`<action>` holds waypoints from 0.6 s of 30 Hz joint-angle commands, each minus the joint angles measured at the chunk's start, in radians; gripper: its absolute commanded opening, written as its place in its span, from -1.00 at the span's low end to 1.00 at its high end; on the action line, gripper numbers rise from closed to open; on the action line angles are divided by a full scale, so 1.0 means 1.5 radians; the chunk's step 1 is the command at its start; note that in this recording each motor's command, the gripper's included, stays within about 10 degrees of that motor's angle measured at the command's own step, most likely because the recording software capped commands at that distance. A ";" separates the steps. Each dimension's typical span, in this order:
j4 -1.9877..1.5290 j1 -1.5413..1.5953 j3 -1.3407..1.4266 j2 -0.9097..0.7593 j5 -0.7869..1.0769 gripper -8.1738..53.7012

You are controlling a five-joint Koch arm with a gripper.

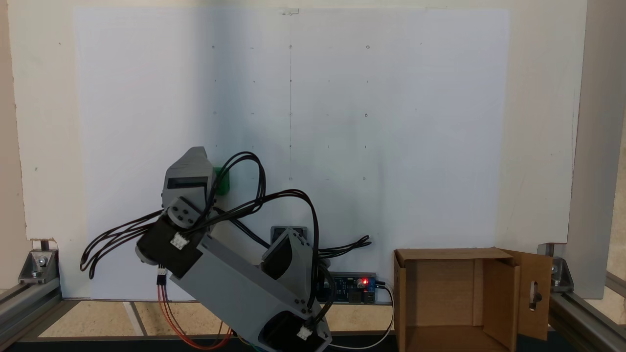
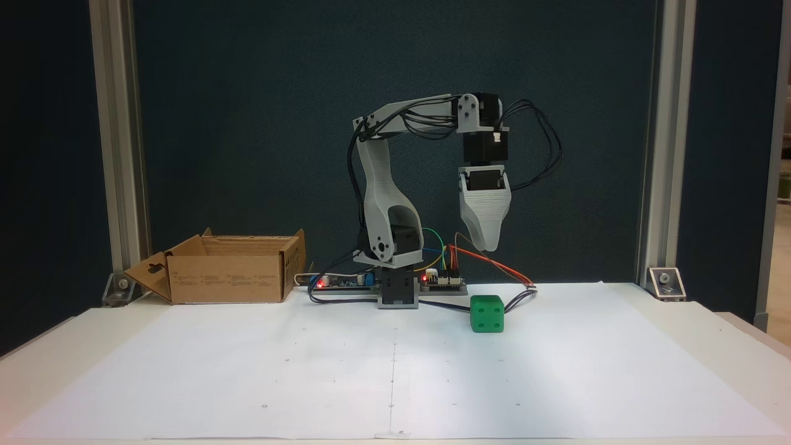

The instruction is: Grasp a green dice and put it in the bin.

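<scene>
White paper (image 2: 395,364) covers the table in both fixed views, marked with a faint grid of dots and a centre line, with a dark panel behind the arm in the front-facing fixed view. Above it the gripper (image 2: 485,244) hangs pointing straight down, its grey tapered shell narrowing to a single visible tip; the jaws line up one behind the other, so I cannot tell whether they are spread or pressed together. Nothing is seen between them. The green dice (image 2: 487,313) sits on the paper directly below the tip, clearly apart from it, with pips showing on its front face. In the fixed view from above, the gripper housing covers most of the dice (image 1: 222,182), leaving a green edge at its right side. Black cables (image 2: 544,154) loop out from the wrist. Near the arm's base lie circuit boards (image 2: 442,281) with red lights. The bin (image 2: 232,272) stands well apart from the dice, at the left of the front-facing view, flaps folded out, one with an oblong slot.
</scene>
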State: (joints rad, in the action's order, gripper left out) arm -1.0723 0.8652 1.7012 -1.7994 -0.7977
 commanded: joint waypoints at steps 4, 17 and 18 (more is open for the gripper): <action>0.005 0.021 0.008 -0.003 -0.101 0.66; 0.118 0.044 0.142 -0.056 -0.157 0.67; 0.121 0.051 0.146 -0.060 -0.157 0.67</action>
State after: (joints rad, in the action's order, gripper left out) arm -0.9050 0.9296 1.9328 -1.8577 -0.9541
